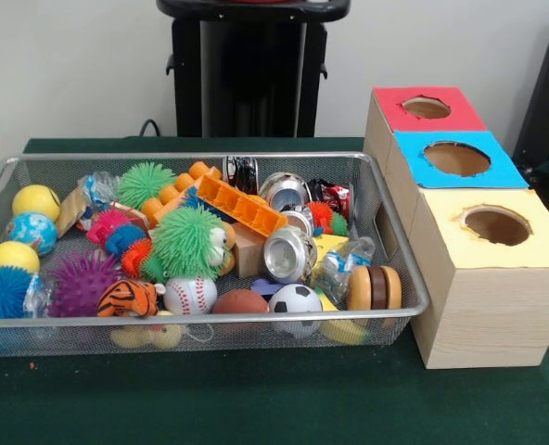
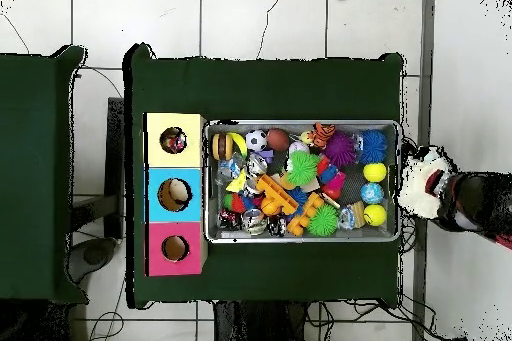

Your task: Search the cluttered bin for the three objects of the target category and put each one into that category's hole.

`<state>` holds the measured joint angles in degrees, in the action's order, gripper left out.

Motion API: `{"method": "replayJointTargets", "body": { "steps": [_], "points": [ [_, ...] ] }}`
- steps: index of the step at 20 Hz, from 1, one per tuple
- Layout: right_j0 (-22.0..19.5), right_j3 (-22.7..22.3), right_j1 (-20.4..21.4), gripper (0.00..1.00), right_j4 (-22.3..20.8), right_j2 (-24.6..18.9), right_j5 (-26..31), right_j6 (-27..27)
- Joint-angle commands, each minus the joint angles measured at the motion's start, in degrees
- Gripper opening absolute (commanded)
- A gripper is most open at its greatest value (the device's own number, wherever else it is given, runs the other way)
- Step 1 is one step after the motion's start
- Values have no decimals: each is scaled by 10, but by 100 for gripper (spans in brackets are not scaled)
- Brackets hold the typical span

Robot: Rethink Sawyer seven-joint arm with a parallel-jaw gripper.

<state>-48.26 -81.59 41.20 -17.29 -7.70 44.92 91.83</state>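
The wire basket (image 1: pixel 400 269) sits on the green table (image 1: pixel 256 399), packed with toys, and no gripper shows in the front view; only the black pedestal (image 1: pixel 251 69) stands behind the basket at the far side of the table there, while the overhead view shows the gripper just outside the basket's right end, its fingers closed. In the front view, three wooden boxes stand in a row just beside the basket's right end: a red-topped box (image 1: pixel 414 116) farthest back, a blue-topped box (image 1: pixel 455 162) in the middle, and a yellow-topped box (image 1: pixel 497 241) nearest the camera, each with a round hole in its top. Inside the basket, a soccer ball (image 1: pixel 295 298), a baseball (image 1: pixel 190 294) and a brown football (image 1: pixel 239 302) lie along the near rim, with a tiger-striped toy (image 1: pixel 126 297) to their left. A purple spiky ball (image 1: pixel 78 281) and a blue spiky ball (image 1: pixel 1 292) lie at the near left, and two yellow balls (image 1: pixel 35 201) and a globe ball (image 1: pixel 31 232) lie along the left end. A green fuzzy ball (image 1: pixel 186 241) lies near the middle, an orange plastic block (image 1: pixel 240 206) tilts beside it, and shiny metal cans (image 1: pixel 288 255) lie to the right. In the overhead view, the gripper shows at the basket's right end, outside the rim.
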Motion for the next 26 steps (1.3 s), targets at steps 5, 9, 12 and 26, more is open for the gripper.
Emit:
{"method": "replayJointTargets", "body": {
  "steps": [5,9,12,26],
  "points": [
    [91,-79,1,0,1,-27,3,37],
    [109,-77,3,0,7,-13,9,50],
    [118,-76,6,0,14,-7,17,53],
    [97,-84,6,0,23,-3,26,4]
  ]
}}
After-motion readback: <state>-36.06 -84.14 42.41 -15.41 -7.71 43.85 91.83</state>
